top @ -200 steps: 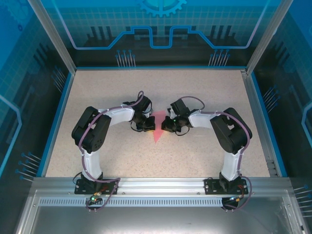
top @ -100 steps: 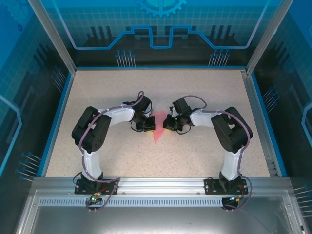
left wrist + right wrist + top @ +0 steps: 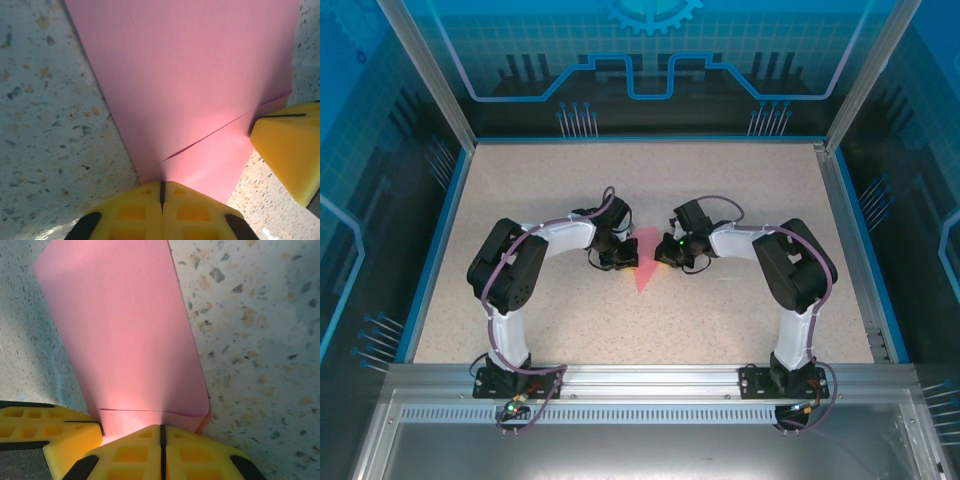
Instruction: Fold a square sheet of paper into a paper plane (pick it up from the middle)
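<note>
Paper [image 3: 645,268] folded to a point, flat in the middle of the table [image 3: 550,190], well clear of every edge. Left claw [image 3: 161,187] and right claw [image 3: 161,431] both shut tight, tips down on its opposite sides. Best to press evenly along the crease without dragging it.

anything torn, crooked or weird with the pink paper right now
Nothing stands out. The pink paper is folded to a neat point, with the left gripper and right gripper each shut on one side of it. The slanted line across it in the left wrist view looks like a folded flap's edge, not a tear.
</note>
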